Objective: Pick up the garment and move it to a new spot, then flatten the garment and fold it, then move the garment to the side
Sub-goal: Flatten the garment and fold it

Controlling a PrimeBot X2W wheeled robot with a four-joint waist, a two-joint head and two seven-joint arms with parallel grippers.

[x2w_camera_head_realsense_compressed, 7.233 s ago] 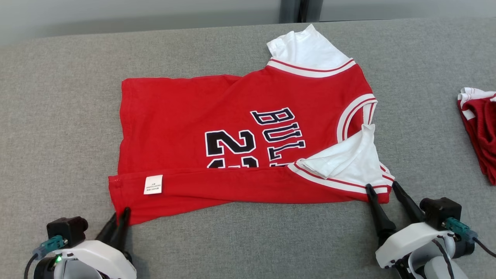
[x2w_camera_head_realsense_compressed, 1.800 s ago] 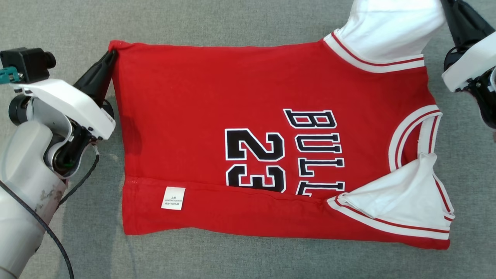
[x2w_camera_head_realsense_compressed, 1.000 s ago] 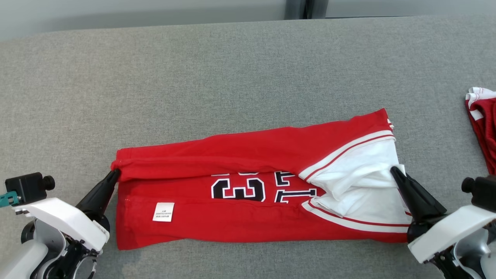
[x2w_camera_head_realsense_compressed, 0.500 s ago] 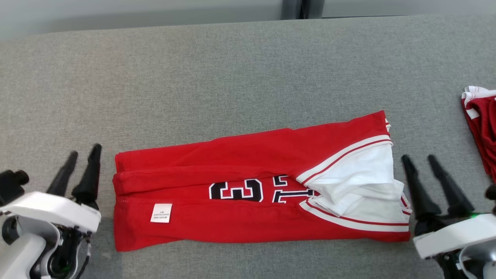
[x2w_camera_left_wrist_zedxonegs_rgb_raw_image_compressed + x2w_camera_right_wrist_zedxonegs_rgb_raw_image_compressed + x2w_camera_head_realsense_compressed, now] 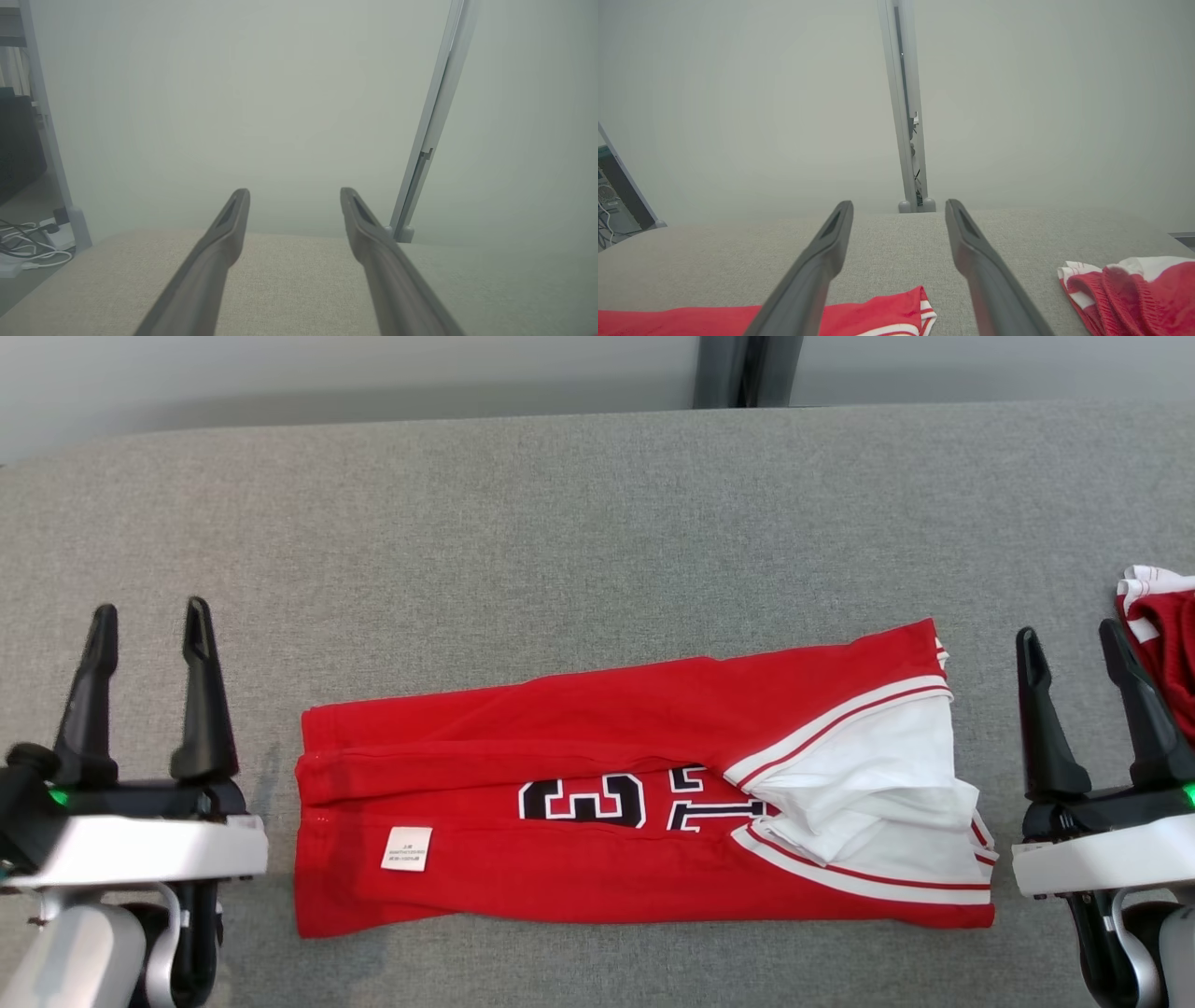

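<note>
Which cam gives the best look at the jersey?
Head view: the whole jersey is in frame, folded into a long strip. Right wrist view catches just a red-and-white corner of it at the bottom edge. Left wrist view faces the wall.

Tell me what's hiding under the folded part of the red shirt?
Part of a black number and letters peek out; the red shirt's folded flap covers the rest.

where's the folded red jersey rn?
Head view: the folded red basketball jersey lies low centre on the grey fabric surface, between the left gripper and right gripper, both open, touching neither.
</note>
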